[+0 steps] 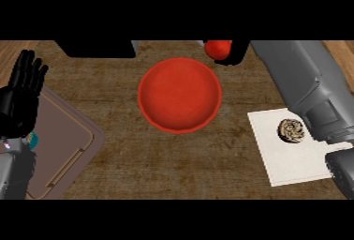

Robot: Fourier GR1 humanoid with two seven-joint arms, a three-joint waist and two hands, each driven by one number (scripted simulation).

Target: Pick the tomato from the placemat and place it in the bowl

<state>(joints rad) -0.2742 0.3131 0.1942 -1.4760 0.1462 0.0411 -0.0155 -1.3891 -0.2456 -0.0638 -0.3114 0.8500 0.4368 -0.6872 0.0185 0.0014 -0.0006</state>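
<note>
We see the tomato (218, 48) at the upper edge of the view, at about one o'clock from the bowl (180, 95), and it does not lie on the placemat. Our right hand (233, 55) shows only as a dark shape wrapped against the tomato's right and lower sides, so we take it as curled round the fruit; our grey right forearm (307, 89) runs down from there toward five o'clock. The red bowl sits at the middle of the wooden counter (173, 164), just below and left of the tomato and apart from it. At four o'clock from the bowl lies the white placemat (290, 159), with a small brown round thing (291, 130) on its upper part, beside the forearm. At nine o'clock from the bowl our left hand (21, 96) rests with fingers straight and close together, pointing up, above a brown tray (69, 140).
</note>
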